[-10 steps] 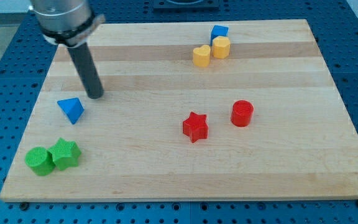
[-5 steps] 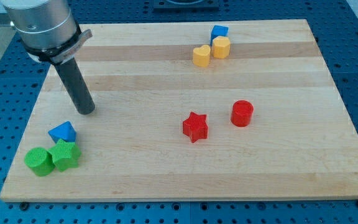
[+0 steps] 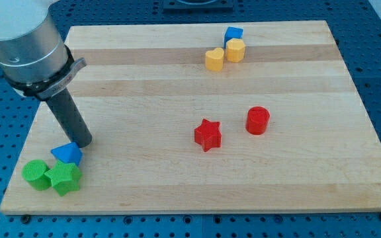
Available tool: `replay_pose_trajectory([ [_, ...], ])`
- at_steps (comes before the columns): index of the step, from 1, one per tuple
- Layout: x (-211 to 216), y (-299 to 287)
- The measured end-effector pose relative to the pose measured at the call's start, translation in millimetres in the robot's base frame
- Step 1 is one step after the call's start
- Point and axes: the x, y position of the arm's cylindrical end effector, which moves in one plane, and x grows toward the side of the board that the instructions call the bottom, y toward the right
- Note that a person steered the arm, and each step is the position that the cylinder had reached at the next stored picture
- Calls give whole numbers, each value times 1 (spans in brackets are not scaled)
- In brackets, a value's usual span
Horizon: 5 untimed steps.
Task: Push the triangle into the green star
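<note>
A blue triangle (image 3: 67,154) lies near the view's bottom left and touches the top of the green star (image 3: 64,178). A green cylinder (image 3: 36,175) sits against the star's left side. My tip (image 3: 83,141) rests on the board just above and right of the triangle, touching or nearly touching it.
A red star (image 3: 208,134) and a red cylinder (image 3: 257,120) sit at the board's middle right. A yellow heart (image 3: 213,59), a yellow hexagon block (image 3: 235,49) and a blue cube (image 3: 233,34) cluster near the view's top. The wooden board's (image 3: 177,192) left edge is close to the green blocks.
My tip has moved down and left. The blue triangle was pushed down into the green star, and the star and green cylinder shifted slightly down and left.
</note>
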Motion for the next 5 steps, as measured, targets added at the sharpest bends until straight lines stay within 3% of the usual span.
replay_pose_trajectory([
  [1,-26,10],
  [2,-64,64],
  [5,-158,345],
])
